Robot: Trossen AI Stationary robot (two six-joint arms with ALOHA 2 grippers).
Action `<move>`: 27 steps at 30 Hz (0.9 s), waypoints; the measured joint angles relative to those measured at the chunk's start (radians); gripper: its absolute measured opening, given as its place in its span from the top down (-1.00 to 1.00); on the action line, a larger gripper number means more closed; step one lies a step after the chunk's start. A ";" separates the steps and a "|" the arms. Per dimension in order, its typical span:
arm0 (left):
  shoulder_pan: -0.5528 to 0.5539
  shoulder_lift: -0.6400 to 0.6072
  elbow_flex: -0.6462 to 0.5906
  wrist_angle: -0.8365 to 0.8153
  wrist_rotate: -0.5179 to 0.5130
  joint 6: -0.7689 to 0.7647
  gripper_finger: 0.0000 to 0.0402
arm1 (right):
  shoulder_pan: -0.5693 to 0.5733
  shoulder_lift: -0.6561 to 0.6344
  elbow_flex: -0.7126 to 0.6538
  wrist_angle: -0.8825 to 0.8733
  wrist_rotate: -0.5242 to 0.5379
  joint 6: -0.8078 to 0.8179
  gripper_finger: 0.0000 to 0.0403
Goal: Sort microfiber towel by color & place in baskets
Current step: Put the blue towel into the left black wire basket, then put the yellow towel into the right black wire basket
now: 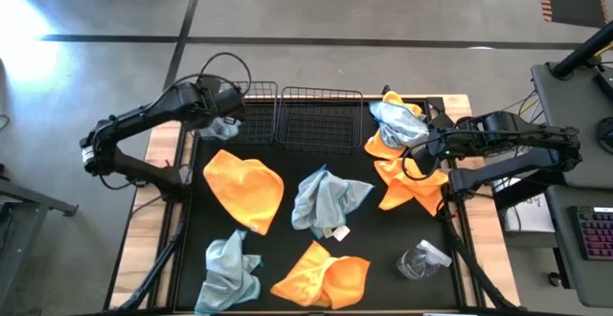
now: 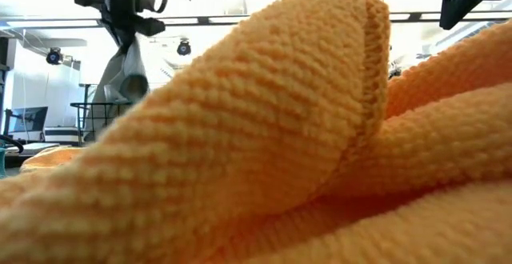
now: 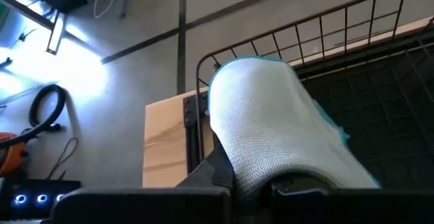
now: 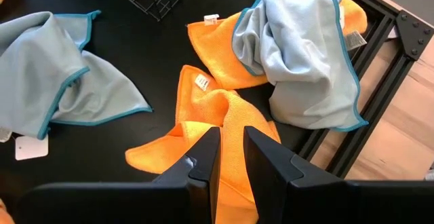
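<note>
A: Concrete floor is showing all round, and a black mat [image 1: 297,249] is lying across the wooden table [image 1: 158,153].

B: Biggest things on the mat?

A: Two black wire baskets [image 1: 287,115] are sitting side by side at its far edge. All places below are relative to them.

B: Arms?

A: The left gripper [image 1: 222,115] is hanging over the left basket, clenched on a pale blue-grey towel [image 3: 271,129] that is draping down into it. The right gripper [image 4: 227,153] is just right of the baskets, above an orange towel [image 4: 217,115]; its fingers are sitting nearly together with a thin gap, pinching nothing I can see.

B: Loose cloths?

A: A blue-grey towel [image 1: 397,120] is lying on an orange heap [image 1: 412,177] right beside the right basket. One orange cloth [image 1: 244,187] is lying in front of the left basket, a blue-grey cloth [image 1: 326,201] in front of the right one. Farther forward, a small blue-grey cloth [image 1: 230,270] and another orange cloth [image 1: 324,276] are lying. A clear spray bottle [image 1: 421,260] is lying farthest front-right.
</note>
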 joint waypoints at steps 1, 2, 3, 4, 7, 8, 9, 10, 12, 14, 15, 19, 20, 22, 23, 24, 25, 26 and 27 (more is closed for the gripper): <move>0.000 0.001 -0.005 0.012 0.001 0.000 0.98 | 0.000 0.000 0.000 0.000 0.000 0.000 0.71; 0.000 0.001 -0.007 0.020 0.003 0.000 0.96 | 0.000 0.000 0.000 0.000 0.000 0.000 0.71; 0.000 0.002 -0.008 0.023 0.004 0.001 0.94 | 0.000 0.000 0.000 0.000 0.000 0.000 0.71; 0.000 0.004 -0.008 0.025 0.004 0.001 0.92 | 0.000 0.000 0.000 0.000 0.000 0.000 0.71; 0.000 0.005 -0.008 0.032 0.004 0.002 0.84 | 0.000 0.000 0.000 0.000 0.000 0.000 0.71; 0.000 0.005 -0.005 0.032 0.004 0.003 0.81 | 0.000 0.000 0.000 0.000 0.000 0.000 0.71; 0.000 0.005 0.000 0.034 0.004 0.008 0.78 | 0.000 0.000 0.000 0.000 0.000 -0.001 0.71; 0.000 0.005 0.004 0.035 0.004 0.015 0.75 | 0.000 0.000 0.000 0.001 0.000 -0.001 0.71; 0.000 0.005 0.013 0.035 0.004 0.031 0.68 | 0.000 0.000 0.000 0.001 0.000 -0.001 0.71; 0.000 0.004 0.023 0.035 0.004 0.038 0.62 | 0.000 0.000 0.000 0.001 0.000 -0.003 0.71; 0.000 0.004 0.027 0.035 0.004 0.038 0.59 | 0.000 0.000 0.000 0.000 0.000 -0.003 0.71; 0.000 0.004 0.038 0.033 0.019 0.038 0.49 | 0.000 0.000 0.000 0.001 0.000 -0.003 0.71; 0.000 0.004 0.041 0.034 0.046 0.038 0.47 | 0.000 0.000 0.000 0.001 0.000 -0.003 0.71; 0.000 0.004 0.043 0.032 0.129 0.040 0.45 | 0.000 0.000 0.000 0.001 0.000 -0.003 0.71; -0.001 0.004 0.043 0.033 0.176 0.047 0.44 | 0.000 0.000 0.000 0.001 0.000 -0.005 0.71; -0.003 0.003 0.043 0.033 0.226 0.058 0.44 | 0.000 0.000 0.000 0.000 0.000 -0.011 0.71; -0.008 0.004 0.042 0.033 0.275 0.066 0.44 | 0.000 0.000 0.000 0.000 0.000 -0.016 0.71; -0.015 0.003 0.038 0.034 0.315 0.068 0.44 | 0.000 0.000 0.000 0.000 0.000 -0.020 0.71; -0.024 0.003 0.034 0.032 0.347 0.068 0.43 | 0.000 0.000 0.000 0.000 0.000 -0.027 0.71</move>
